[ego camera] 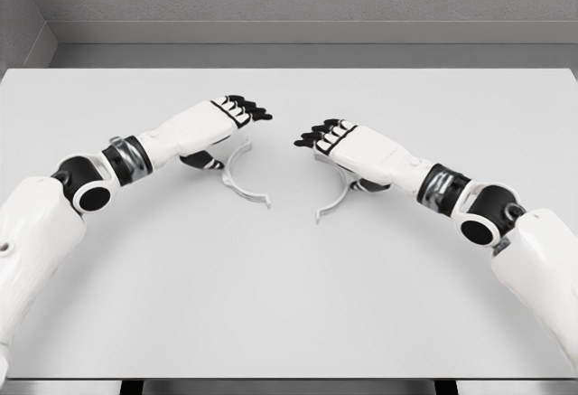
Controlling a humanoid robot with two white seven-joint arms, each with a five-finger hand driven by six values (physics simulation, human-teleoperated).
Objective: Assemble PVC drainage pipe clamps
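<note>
Pale grey surface [289, 305] filling most of the head view, grey wall along the far edge. Two white arms reaching in from 7 and 5 o'clock, wrists angled toward the middle. Left hand [237, 113] at about 11 o'clock from centre, palm down, dark fingers [253, 110] extended and relaxed, gripping nothing (thumb tucked beneath, dark against the surface). Right hand [332, 139] at about 1 o'clock, likewise loose and flat, fingers pointing toward the left hand. Left clamp half [240, 183], a white curved half-ring, lying just below the left hand. Right clamp half [336, 200] mirrored below the right hand, well apart from the first, curves bowing away from each other.
</note>
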